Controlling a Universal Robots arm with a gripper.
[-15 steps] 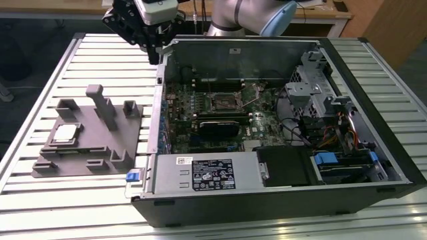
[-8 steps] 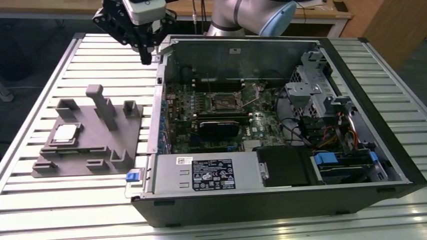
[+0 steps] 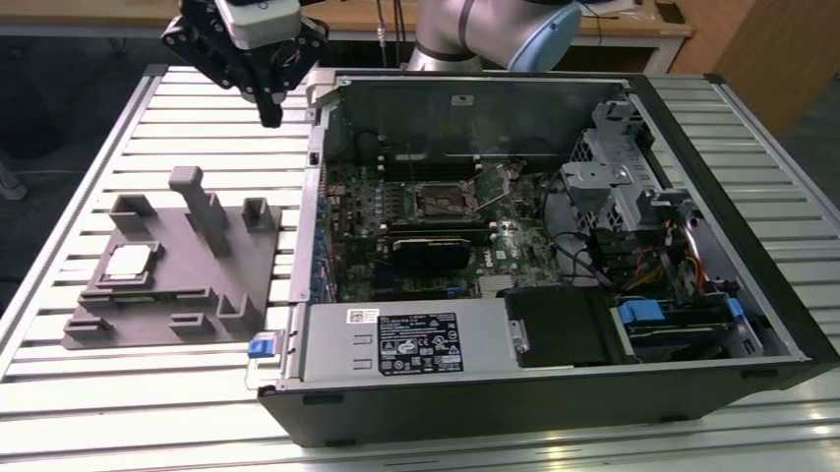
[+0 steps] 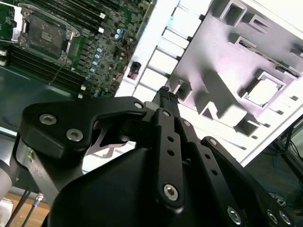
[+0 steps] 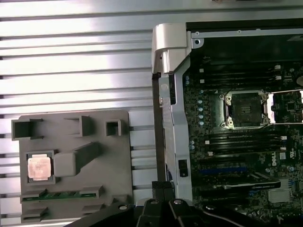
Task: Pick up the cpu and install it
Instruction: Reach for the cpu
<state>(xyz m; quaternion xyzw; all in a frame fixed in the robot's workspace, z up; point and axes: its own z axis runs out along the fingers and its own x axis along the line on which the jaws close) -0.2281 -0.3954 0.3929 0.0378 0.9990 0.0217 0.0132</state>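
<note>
Slatted table (image 3: 132, 147) bears fixture (image 3: 177, 267) holding cpu (image 3: 128, 262), well apart from pressed-together claw (image 3: 271, 118).

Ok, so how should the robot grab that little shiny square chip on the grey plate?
Probably by two opposite edges of the chip, coming straight down from above. It lies flat, shiny side up, in a square pocket of the grey plate, so nothing can slide under it and the top is the open way in.

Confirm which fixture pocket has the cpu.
The square pocket at the exterior view's left of the grey fixture: the silvery cpu lies in it. Other pockets lack one.
</note>
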